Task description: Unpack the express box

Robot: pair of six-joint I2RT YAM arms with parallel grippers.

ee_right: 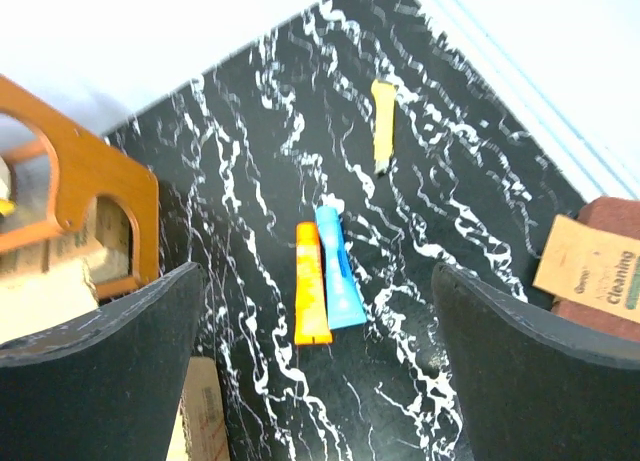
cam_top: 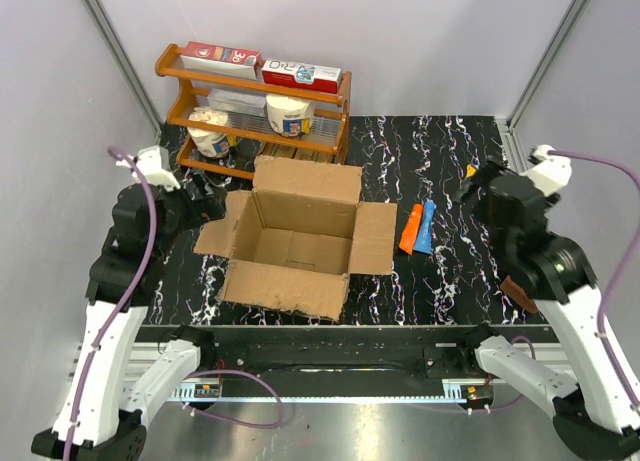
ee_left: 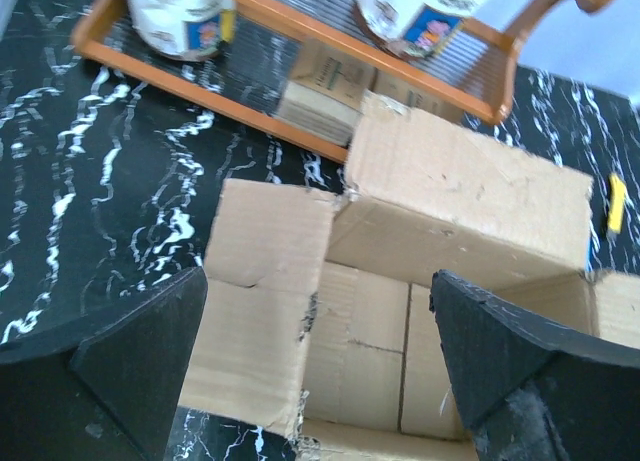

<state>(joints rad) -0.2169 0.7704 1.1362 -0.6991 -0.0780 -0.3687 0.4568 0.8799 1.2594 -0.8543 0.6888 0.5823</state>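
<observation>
Top external — express box (cam_top: 295,243) flaps spread open.

walls (cam_top: 420,41): plain white | table (cam_top: 440,281): black white-veined marble | rack (cam_top: 344,121): orange wooden, back left

— Where did the express box (cam_top: 295,243) sit?
— Mid-way along the table (cam_top: 450,281), just before the shelf rack (cam_top: 255,111).
— And to its right?
— Two tubes (cam_top: 418,227) lay side by side, a cutter (cam_top: 470,170) behind them.
</observation>
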